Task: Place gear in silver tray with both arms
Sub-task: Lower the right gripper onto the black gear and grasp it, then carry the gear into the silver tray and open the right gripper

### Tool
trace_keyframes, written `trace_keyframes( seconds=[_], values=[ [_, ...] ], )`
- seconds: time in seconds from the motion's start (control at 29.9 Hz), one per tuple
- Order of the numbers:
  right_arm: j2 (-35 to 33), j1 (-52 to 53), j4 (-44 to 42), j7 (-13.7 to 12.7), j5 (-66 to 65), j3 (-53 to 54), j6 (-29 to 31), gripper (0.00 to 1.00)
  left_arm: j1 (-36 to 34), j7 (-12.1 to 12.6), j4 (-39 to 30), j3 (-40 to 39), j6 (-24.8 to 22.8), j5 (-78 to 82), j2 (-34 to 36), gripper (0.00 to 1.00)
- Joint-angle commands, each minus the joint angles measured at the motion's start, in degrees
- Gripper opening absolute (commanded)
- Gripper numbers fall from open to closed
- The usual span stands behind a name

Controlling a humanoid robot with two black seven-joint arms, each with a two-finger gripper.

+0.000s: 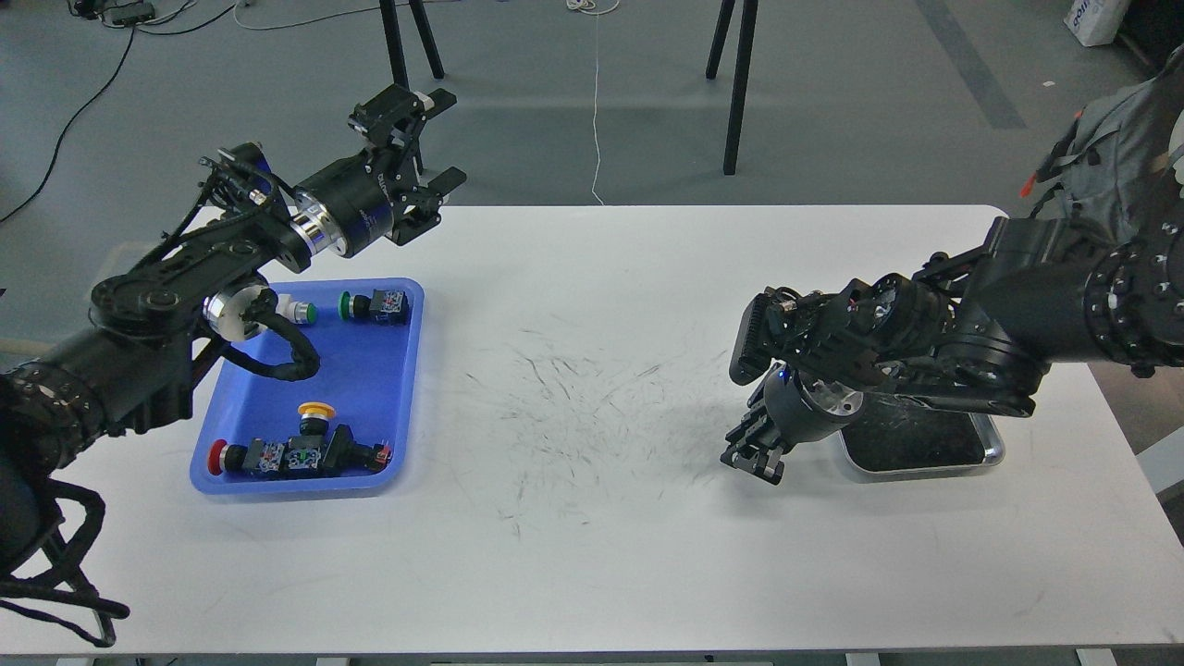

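The silver tray (pixel 990 451) lies at the right of the white table, its left and far parts hidden by my right arm; the visible dark floor holds nothing. My right gripper (pixel 751 458) points down at the table just left of the tray; its dark fingers cannot be told apart. My left gripper (pixel 450 137) is open and empty, raised above the table's far edge, beyond the blue tray (pixel 407 388). The blue tray holds push-button parts: two green (pixel 375 305), one yellow (pixel 314 410), one red (pixel 218 456).
The white table (pixel 573 555) has scuff marks in its middle. Black stand legs (pixel 735 92) and cables are on the floor behind the table. A grey bag (pixel 1110 166) sits at the far right, behind my right arm.
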Motion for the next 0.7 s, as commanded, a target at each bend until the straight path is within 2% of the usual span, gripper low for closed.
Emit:
trace_keyframes(
  seconds=[0.0,0.33,0.67],
  values=[
    [-0.50,1.03,-0.33,0.00,0.25,0.07,0.08,0.02,0.00,0.00,0.00,0.00,-0.08,0.00,-0.09,1.00],
    [-8.84,3.75,-1.29,0.00,1.13,0.51,1.58,0.02,0.09,0.00,0.17,0.00,-0.08,-0.09,-0.27,1.00],
    [-15.88,-0.72,-11.56,0.00,1.22,2.35,1.49,0.03,1.49,0.00,0.26,-0.09,-0.25,-0.17,-0.27,1.00]
  ],
)
